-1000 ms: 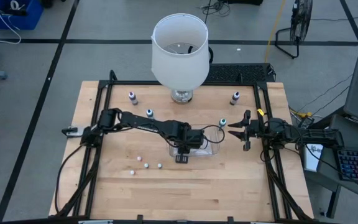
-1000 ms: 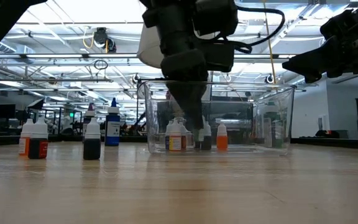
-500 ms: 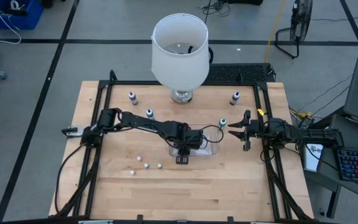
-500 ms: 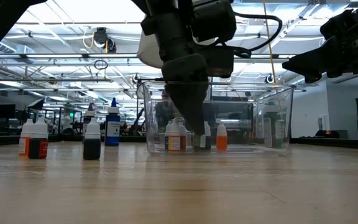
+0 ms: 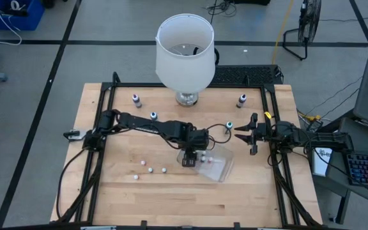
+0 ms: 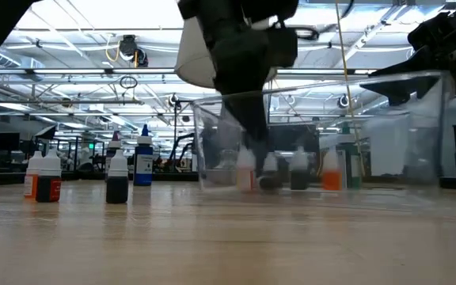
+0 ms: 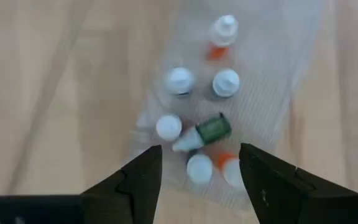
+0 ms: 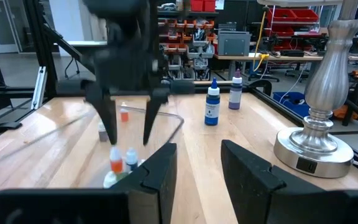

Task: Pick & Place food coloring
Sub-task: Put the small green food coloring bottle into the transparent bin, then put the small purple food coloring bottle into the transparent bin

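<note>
My left gripper [image 5: 190, 158] [image 7: 199, 163] hangs open, pointing steeply down over the left end of the clear plastic tub [image 5: 214, 166]. Several food coloring bottles [image 7: 180, 81] stand in the tub. One with a dark green body [image 7: 205, 132] lies on its side just below the fingers. In the low view the fingers [image 6: 248, 138] reach down behind the tub's blurred wall [image 6: 386, 134]. More bottles stand loose on the table [image 5: 137, 99] [image 5: 150, 170]. My right gripper [image 5: 245, 135] [image 8: 199, 163] waits level at the table's right side, open and holding nothing. My left gripper holds nothing between its fingers. They stand over the tub's left end, either side of the lying bottle and above it. I cannot tell whether a finger touches the tub's wall.
A white lampshade [image 5: 184, 48] on a silver base [image 5: 187, 98] stands at the far middle. Loose bottles stand at the far left [image 5: 153, 116], the far right [image 5: 242, 100], near my right gripper [image 5: 229, 126] and at the near left [image 5: 164, 170]. A black frame [image 5: 275, 160] borders the table.
My left gripper has opened and risen from low inside the tub. The tub has slid toward the table's near right and turned askew. It shows blurred in the low view, and the bottles inside have shifted with it.
</note>
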